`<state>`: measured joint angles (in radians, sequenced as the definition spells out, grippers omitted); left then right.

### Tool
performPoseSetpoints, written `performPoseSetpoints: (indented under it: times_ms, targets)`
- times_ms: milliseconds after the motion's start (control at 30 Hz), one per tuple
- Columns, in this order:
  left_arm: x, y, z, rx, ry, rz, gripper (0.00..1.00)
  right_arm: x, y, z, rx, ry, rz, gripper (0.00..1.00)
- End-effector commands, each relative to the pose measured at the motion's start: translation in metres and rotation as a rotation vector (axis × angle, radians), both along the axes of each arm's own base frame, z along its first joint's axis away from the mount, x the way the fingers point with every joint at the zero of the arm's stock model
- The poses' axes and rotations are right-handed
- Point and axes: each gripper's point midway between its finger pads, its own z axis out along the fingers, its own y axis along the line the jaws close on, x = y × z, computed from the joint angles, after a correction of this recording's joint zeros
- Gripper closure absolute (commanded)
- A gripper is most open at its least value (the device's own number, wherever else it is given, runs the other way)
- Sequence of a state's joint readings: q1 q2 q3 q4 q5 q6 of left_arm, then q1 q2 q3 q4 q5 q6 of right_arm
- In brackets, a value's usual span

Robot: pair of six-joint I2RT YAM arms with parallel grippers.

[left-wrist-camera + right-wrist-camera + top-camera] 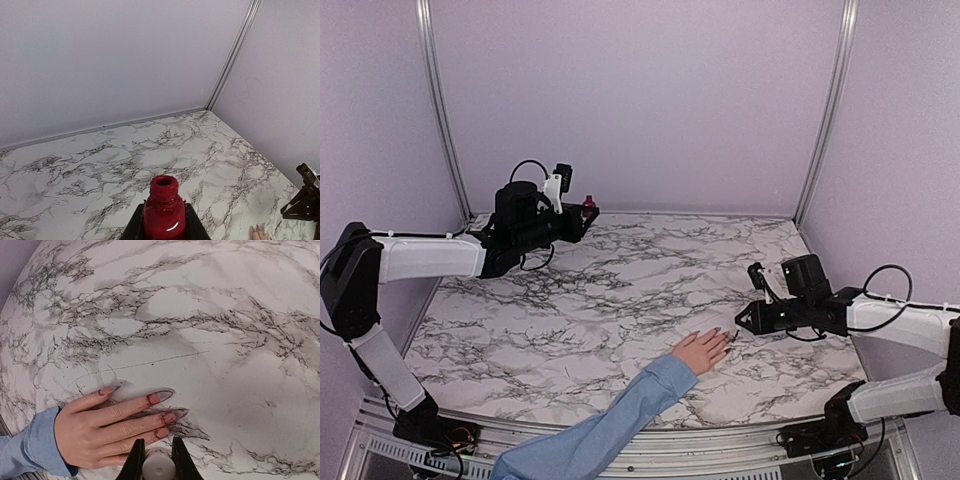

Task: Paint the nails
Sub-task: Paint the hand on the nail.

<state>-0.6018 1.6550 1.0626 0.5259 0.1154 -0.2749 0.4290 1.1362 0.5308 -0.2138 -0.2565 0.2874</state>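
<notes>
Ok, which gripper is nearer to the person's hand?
Right. The right gripper, gripping a white cap, hovers right at the human hand. The left gripper is raised far off at the table's back left, holding the red nail polish bottle.

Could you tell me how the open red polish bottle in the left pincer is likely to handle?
Small and rigid-looking, the red bottle is probably light. Its neck is open, so tipping it would likely spill polish.
</notes>
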Motion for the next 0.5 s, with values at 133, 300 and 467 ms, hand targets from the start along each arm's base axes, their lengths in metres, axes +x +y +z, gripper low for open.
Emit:
performPoseSetpoints:
  times_ms: [133,300,467]
  targets:
    - [-0.015,0.006,0.025,-0.015,-0.073,-0.037,1.00,0.012,-0.007,0.049,0.012,-0.154,-0.051,1.00]
    - [-0.028,0.010,0.038,-0.023,-0.112,-0.060,1.00,0.021,-0.009,0.085,-0.018,-0.236,-0.042,1.00]
    - [-0.048,0.004,0.051,-0.011,-0.167,-0.144,1.00,0.033,0.001,0.136,-0.018,-0.337,0.020,1.00]
